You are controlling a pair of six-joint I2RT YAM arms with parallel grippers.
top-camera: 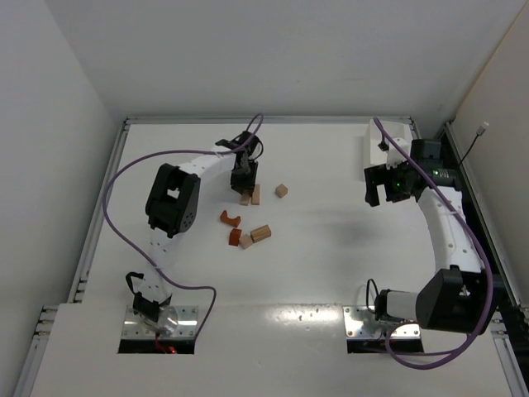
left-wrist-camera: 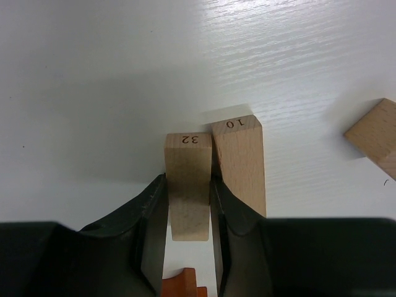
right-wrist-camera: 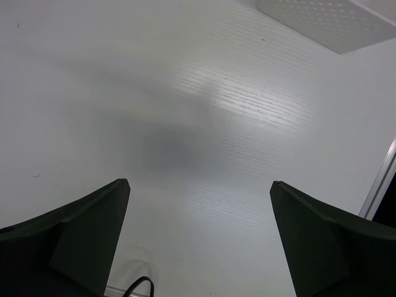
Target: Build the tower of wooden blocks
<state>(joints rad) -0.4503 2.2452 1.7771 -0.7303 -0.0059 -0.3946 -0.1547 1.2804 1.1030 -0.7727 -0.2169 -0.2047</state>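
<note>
Nearest the bases, loose wood blocks are lying together: a reddish-orange arch (top-camera: 230, 219), a reddish-orange cube (top-camera: 235, 237) and a pale tan oblong (top-camera: 261, 232). Just beyond, the left pincer (left-wrist-camera: 188, 201) is clamping narrowly on a pale tan rectangular block marked 32 (left-wrist-camera: 187, 158), its long axis running straight out between the fingers. Its right face is touching a longer parallel tan block marked 10 (left-wrist-camera: 240, 161), so rightward room is lacking; leftward is lying open. No tower is standing. Well apart, the right pincer (top-camera: 378, 192) is hanging wide, holding nothing.
</note>
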